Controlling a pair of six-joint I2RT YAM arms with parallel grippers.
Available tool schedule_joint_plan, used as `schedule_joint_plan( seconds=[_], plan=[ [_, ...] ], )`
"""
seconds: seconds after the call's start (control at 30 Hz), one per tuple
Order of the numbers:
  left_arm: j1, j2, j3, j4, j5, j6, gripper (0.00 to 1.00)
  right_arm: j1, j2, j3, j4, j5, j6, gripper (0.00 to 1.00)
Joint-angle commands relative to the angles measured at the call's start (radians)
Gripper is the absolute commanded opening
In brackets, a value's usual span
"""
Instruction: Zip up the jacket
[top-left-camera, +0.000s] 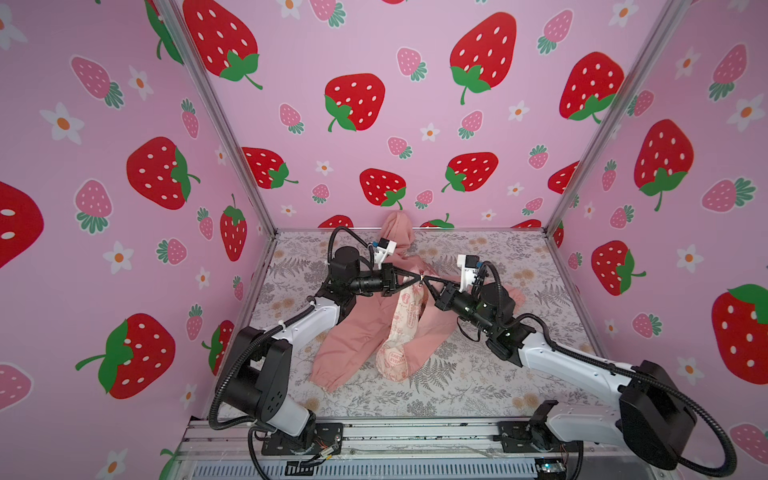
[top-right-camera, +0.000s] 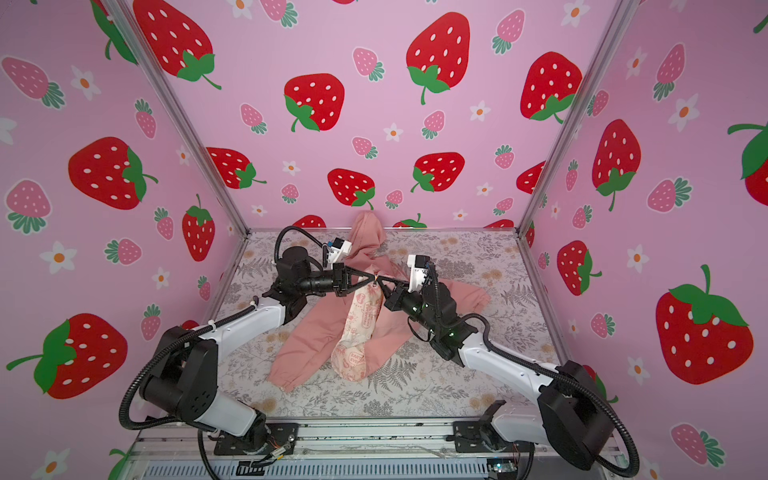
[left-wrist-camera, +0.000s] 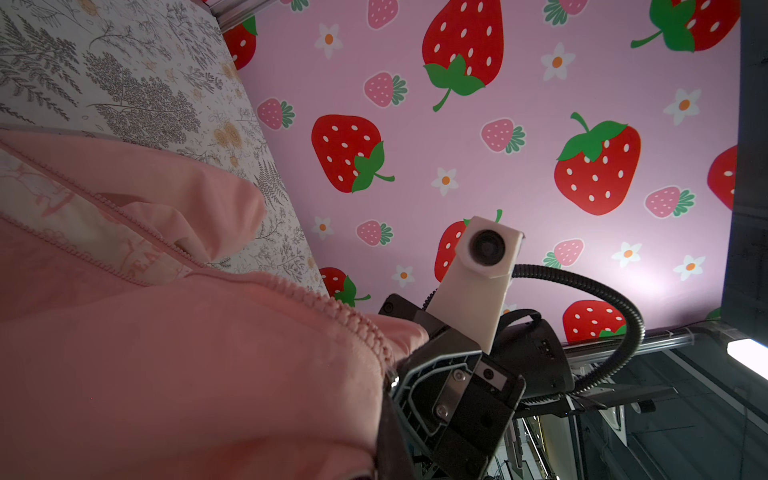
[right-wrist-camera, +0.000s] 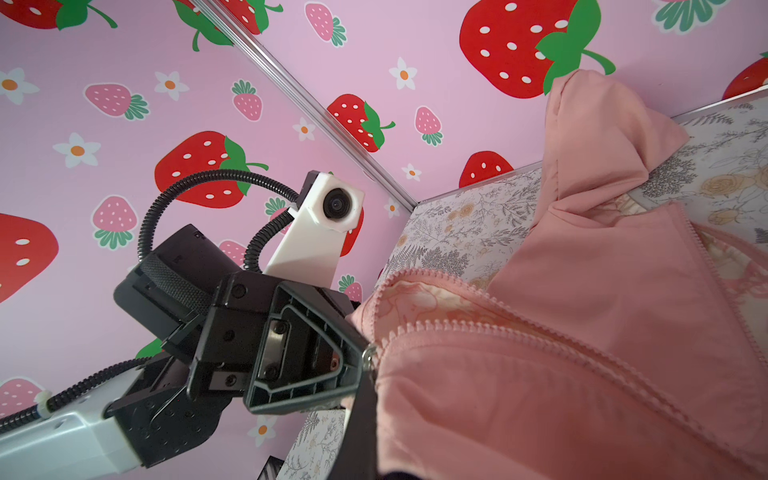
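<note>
Nearest the arm bases, the jacket (top-left-camera: 353, 332) lies on the floral tabletop (top-left-camera: 478, 386). A gathered sleeve cuff (top-left-camera: 328, 380) and a tongue of cream printed lining (top-left-camera: 405, 320) point toward the front edge. Its long axis runs away from there, leaning a little to the right, up to the spot where both claws meet above the middle of the table. The left gripper (top-left-camera: 417, 277) reaches in from the left and the right gripper (top-left-camera: 426, 281) from the right. They stand tip to tip at the same raised peak of fabric, so neither arm is nearer than the other. Both are clamped closed on the jacket at its zipper edge. A small metal slider (right-wrist-camera: 368, 356) sits right where the tips touch, but I cannot tell which claw has it. From that pinch the zipper teeth (right-wrist-camera: 540, 328) lead off in separate rows with lining showing between them, so I judge the front is not yet zipped. The frames do not show which end of the zipper is held. Beyond the claws the garment carries on to the hood (top-left-camera: 399, 232), which is propped against the strawberry-print back wall (top-left-camera: 415, 104). The coming pull should therefore follow this near-to-far line rather than cross it. One claw would hold the fabric taut while the other draws the slider along.
</note>
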Motion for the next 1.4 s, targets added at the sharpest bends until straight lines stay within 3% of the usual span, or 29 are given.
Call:
schedule_joint_plan(
  seconds=[0.0,0.83,1.37],
  plan=[
    [0.017,-0.021,0.012,0.062,-0.117,0.022,0.00,0.034,-0.003,-0.031,-0.084,-0.064,-0.018,0.00],
    [-0.021,-0.069,-0.023,0.009,-0.212,0.129,0.00,0.037,0.004,-0.002,-0.111,-0.085,0.006,0.00],
    [-0.022,-0.021,-0.028,0.110,-0.187,0.065,0.00,0.038,-0.093,0.025,-0.126,-0.103,-0.040,0.00]
  ],
)
